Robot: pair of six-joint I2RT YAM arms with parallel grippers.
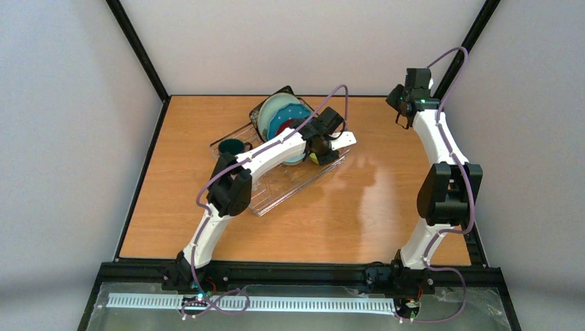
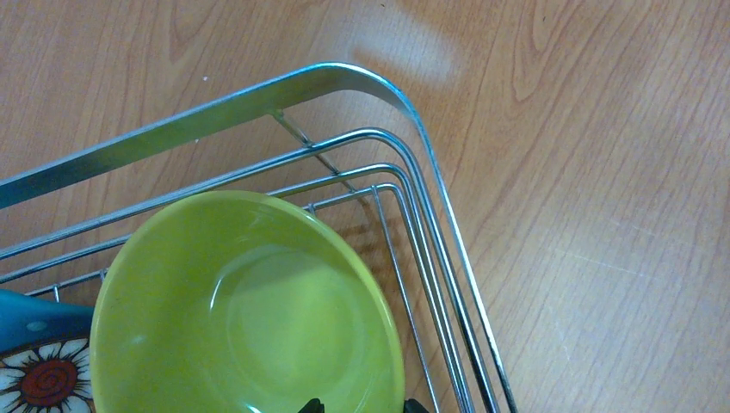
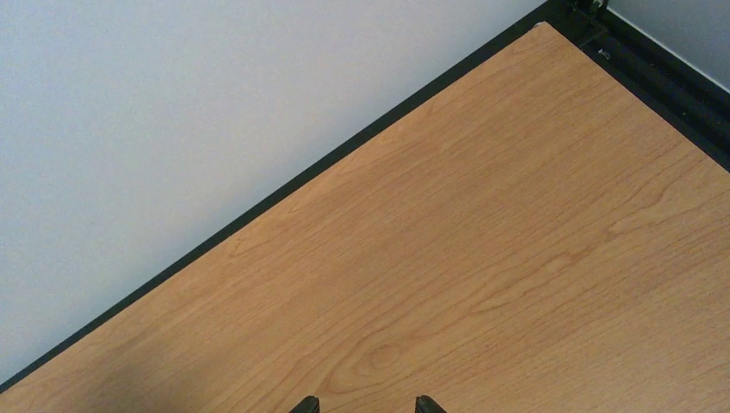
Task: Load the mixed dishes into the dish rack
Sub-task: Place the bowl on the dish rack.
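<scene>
yellow-green bowl (image 2: 245, 310) in dish rack (image 2: 198, 120) corner, table (image 2: 603, 215) beyond rim

The glossy, smooth yellow-green bowl (image 2: 250, 310) sits inside the shiny silvery metal wire dish rack (image 2: 258, 99); beneath the rack is a matt wood-grain tabletop (image 2: 603, 215).

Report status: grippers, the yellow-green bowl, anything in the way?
Left gripper open over yellow-green bowl. Bowl sits in dish rack corner. Right gripper open above table, away from rack. Nothing seen blocking.

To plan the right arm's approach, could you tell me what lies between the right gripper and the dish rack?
Only bare table, per the top view, separates the right gripper from the dish rack.
</scene>
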